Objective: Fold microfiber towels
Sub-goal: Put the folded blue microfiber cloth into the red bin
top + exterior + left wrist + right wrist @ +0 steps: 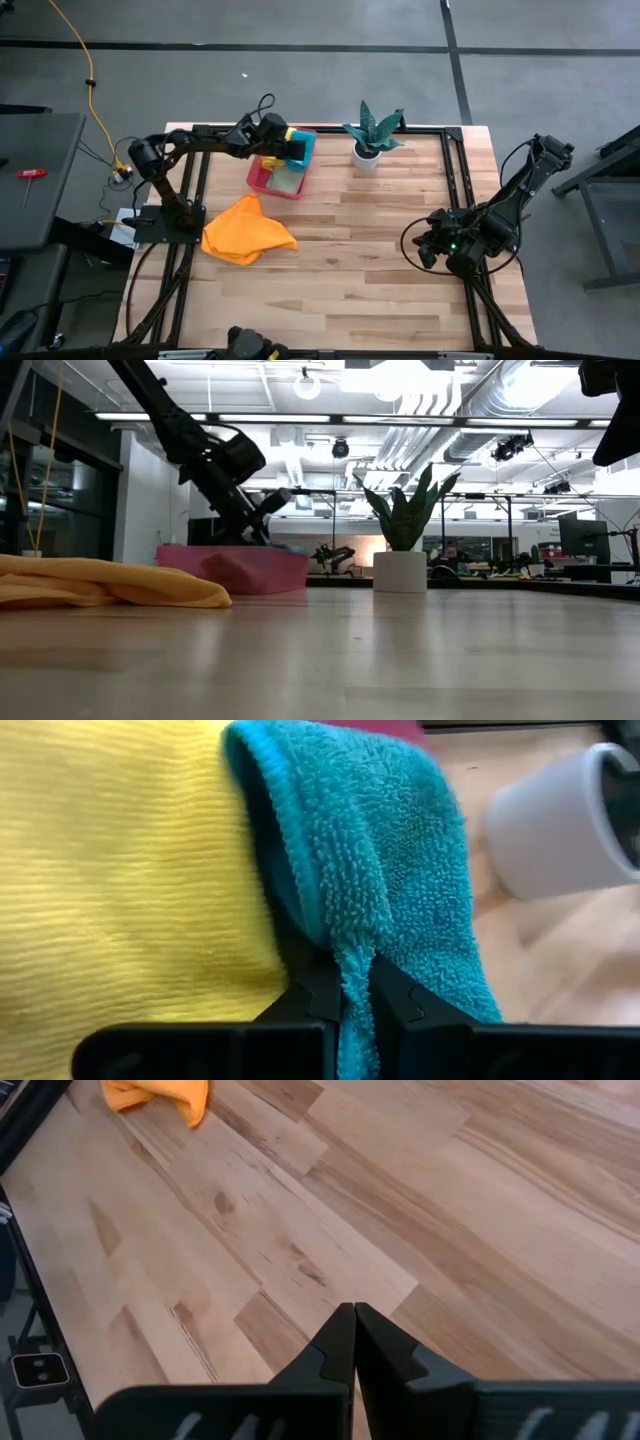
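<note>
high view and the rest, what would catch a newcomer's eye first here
Probably the orange towel, lying crumpled on the wooden table near the left arm's base. Next, the left tool, shut on a fold of the teal towel over the pink tray at the back, a yellow towel beside it. The potted plant stands right of the tray.

Left arm over the tray, right arm parked at the table edge.
The left gripper (291, 148) sits over the pink tray (262, 176), among teal and yellow towels (303, 147); a light green towel (284, 181) lies just beneath its fingers. An orange towel (247, 231) lies crumpled on the wood, apart from them. A potted plant (371, 133) stands just beside the tray. The right gripper (432, 250) hangs in the air near the table's (380, 270) right edge.
</note>
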### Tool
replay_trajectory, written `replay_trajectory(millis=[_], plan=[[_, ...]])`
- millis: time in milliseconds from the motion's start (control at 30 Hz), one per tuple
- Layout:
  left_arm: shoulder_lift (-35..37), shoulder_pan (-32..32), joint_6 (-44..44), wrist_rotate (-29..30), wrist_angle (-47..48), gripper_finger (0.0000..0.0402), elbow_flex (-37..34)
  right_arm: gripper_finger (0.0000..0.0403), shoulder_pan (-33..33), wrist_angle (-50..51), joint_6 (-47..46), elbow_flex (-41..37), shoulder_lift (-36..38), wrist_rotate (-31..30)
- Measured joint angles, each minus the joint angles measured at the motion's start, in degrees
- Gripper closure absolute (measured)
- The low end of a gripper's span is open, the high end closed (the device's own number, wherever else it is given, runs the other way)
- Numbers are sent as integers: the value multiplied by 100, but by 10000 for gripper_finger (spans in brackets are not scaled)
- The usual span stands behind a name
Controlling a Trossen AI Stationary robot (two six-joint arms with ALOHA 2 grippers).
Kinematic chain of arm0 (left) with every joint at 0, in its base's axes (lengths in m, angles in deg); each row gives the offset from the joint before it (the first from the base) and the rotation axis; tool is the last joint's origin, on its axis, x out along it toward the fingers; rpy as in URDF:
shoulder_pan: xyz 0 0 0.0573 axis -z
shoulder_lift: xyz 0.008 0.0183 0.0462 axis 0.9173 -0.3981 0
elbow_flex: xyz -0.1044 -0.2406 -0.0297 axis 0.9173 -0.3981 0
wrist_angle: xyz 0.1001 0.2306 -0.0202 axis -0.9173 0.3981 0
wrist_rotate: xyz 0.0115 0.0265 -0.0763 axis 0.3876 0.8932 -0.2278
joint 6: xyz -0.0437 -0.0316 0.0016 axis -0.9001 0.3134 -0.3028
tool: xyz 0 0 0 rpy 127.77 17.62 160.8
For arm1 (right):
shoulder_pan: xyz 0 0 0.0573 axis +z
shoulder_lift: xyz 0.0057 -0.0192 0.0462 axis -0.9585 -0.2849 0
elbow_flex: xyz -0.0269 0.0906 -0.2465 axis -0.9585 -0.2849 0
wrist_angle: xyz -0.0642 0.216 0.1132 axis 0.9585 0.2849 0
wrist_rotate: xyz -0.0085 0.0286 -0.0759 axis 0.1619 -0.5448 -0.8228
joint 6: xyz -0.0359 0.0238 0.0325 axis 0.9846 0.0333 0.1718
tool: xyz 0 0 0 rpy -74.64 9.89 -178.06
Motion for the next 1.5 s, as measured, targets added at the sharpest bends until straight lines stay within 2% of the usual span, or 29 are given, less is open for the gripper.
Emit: replay_trajectory(millis=[100, 400, 667, 867, 1133, 1300, 1500], plan=[[0, -5, 131, 190, 44, 399, 0, 403, -1, -6, -2, 0, 0, 0], [67, -77, 344, 263, 6, 394, 0, 403, -52, -10, -4, 0, 0, 0], [67, -6, 347, 333, -27, 328, 0, 403, -98, -10, -4, 0, 0, -7], [67, 82, 678, 411, -17, 267, 3, 403, -97, -15, -4, 0, 0, -13], [304, -298, 990, -165, 424, 185, 314, 403, -97, -25, -2, 0, 0, -18], [628, -585, 1386, -121, 910, 169, 605, 403, -97, -24, -2, 0, 0, -20], [861, -510, 1587, 105, 795, 179, 719, 403, -97, -23, -2, 0, 0, -22]])
